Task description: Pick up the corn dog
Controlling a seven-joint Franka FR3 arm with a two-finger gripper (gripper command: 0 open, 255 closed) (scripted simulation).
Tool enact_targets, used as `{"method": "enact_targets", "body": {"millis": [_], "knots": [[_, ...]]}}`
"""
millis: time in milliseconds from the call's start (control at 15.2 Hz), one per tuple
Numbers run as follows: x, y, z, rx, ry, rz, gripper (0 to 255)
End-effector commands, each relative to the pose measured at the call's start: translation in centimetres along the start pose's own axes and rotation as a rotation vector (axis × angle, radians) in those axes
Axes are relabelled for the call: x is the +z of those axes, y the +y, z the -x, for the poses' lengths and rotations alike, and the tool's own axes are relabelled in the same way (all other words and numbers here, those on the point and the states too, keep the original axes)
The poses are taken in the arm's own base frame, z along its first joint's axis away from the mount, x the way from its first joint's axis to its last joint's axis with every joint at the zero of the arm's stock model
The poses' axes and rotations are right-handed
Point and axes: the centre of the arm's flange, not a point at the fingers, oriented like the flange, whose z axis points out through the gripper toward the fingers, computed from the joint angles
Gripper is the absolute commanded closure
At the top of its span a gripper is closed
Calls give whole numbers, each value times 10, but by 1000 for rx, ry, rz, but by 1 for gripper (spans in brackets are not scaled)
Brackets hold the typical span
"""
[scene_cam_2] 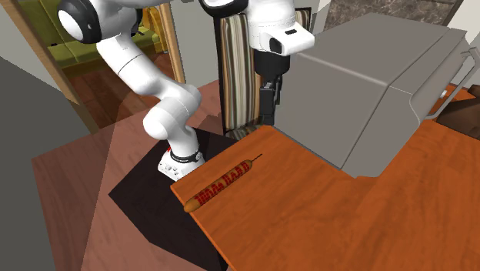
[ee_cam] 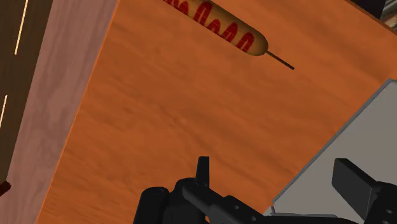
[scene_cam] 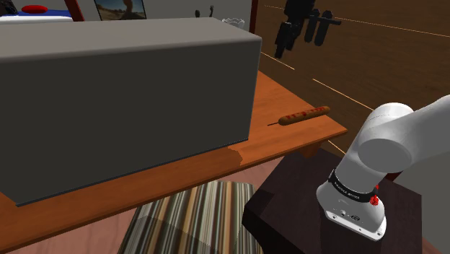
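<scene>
- Orange-brown table (scene_cam_2: 323, 223): corn dog (scene_cam_2: 221, 185) lies flat nr its edge, red squiggle on top.
- Black gripper (ee_cam: 275, 167), further back: fingers apart, nothing betw. them, above table, clear of corn dog.
- Grey box (scene_cam_2: 361, 85) beside gripper; striped rug (scene_cam_2: 235, 69) behind.

Gripper (scene_cam_2: 270, 115): black, pointing down from the white arm (scene_cam_2: 173, 104), above the table's corner.
Corn dog (scene_cam_2: 223, 183): flat on the table, below the jaws and toward the view's left, apart from them; red squiggle on top, stick end nearest the jaws.
Table (scene_cam_2: 323, 223): orange wood, under the jaws.
Box (scene_cam_2: 346, 92): grey, just beside the jaws on the view's right.
Rug (scene_cam_2: 235, 77): striped, behind the jaws.
</scene>
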Motion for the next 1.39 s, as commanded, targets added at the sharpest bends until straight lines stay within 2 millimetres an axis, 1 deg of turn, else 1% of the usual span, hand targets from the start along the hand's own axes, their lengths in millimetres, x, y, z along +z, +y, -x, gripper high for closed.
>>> {"method": "enact_targets", "body": {"millis": [0, 330, 594, 858, 1188, 1254, 1320], "knots": [[0, 0, 0, 0, 0, 0, 0], [53, 4, 30, -269, -55, -18, 0], [95, 13, 55, -484, -99, -33, 0], [136, 26, 79, -700, -143, -48, 0], [186, 49, 107, -969, -198, -67, 0], [193, 53, 111, -1012, -206, -70, 0], [199, 53, 112, -1012, -206, -70, 0]]}}
